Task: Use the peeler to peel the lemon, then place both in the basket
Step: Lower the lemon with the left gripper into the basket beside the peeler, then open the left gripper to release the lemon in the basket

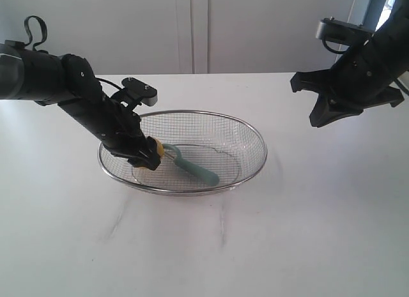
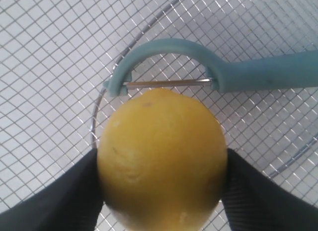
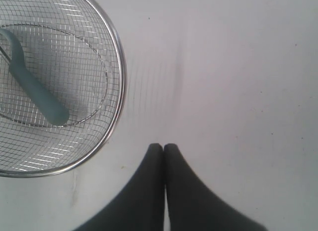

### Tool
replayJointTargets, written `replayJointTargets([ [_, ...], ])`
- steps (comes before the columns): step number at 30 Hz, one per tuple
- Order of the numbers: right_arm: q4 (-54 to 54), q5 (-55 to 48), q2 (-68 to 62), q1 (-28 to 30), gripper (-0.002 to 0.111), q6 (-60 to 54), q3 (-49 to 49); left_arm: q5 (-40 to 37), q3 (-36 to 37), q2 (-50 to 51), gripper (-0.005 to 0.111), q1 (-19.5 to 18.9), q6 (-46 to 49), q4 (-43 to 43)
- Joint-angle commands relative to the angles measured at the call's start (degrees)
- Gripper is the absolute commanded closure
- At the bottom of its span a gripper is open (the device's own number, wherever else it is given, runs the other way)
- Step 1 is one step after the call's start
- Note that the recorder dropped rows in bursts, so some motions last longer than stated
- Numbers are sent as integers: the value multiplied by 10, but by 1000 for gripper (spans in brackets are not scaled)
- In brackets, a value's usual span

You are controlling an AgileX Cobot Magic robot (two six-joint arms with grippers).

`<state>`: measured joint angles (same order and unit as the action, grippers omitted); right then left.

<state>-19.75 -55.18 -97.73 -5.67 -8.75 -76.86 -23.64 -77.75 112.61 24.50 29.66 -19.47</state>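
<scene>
The yellow lemon (image 2: 161, 159) sits between the two black fingers (image 2: 54, 196) of my left gripper (image 1: 148, 158), which is shut on it low inside the wire basket (image 1: 252, 134). In the exterior view only a bit of the lemon (image 1: 156, 147) shows. The teal peeler (image 1: 195, 169) lies on the basket's mesh floor, its curved head and blade (image 2: 166, 83) right beside the lemon. My right gripper (image 3: 164, 147) is shut on nothing, raised above the white table to the right of the basket (image 3: 120, 67); the right wrist view also shows the peeler's handle (image 3: 35, 87).
The white table (image 1: 307, 227) spreads around the basket on all sides. A pale wall or cabinet front (image 1: 192, 29) stands behind the table's far edge.
</scene>
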Motion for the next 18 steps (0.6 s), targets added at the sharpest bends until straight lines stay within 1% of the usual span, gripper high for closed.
replayJointTargets([
  [1,2,2,5,5,108,0,3,-3,-3,-4,56,2,3,-3],
  [4,2,2,5,5,108,0,3,-3,-3,-4,56,2,3,-3],
  [6,2,2,5,5,108,0,3,-3,-3,-4,53,2,3,-3],
  [9,2,2,5,5,108,0,3,-3,-3,-3,40,2,3,-3],
  [11,2,2,5,5,108,0,3,-3,-3,-3,34,2,3,-3],
  [13,2,2,5,5,108,0,3,-3,-3,-3,32,2,3,-3],
  [18,2,2,5,5,108,0,3,-3,-3,-3,32,2,3,-3],
])
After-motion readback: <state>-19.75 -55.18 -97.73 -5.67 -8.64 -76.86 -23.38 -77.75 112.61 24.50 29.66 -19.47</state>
